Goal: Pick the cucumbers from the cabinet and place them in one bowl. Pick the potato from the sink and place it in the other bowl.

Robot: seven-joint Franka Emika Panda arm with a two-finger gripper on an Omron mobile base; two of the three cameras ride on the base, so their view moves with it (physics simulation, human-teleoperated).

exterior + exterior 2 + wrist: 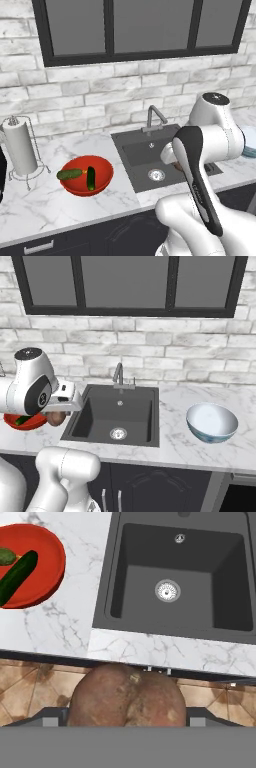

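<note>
Marble counter (175, 448) ran below a brick wall, with the sink (117, 418) set in it. Both cucumbers (80, 175) lay in the red bowl (86, 175). The gripper (127, 722) was clamped on the potato (127, 697), held up clear of the basin, apparently in front of its left side. The blue bowl (212, 422) stood on the counter right of the sink. Carry the potato level across the sink, centre it over the blue bowl, lower it inside the rim, then release.

paper towel roll (20, 146) upright on wire stand | marble counter (45, 202) | dark-framed window (140, 27)
</note>
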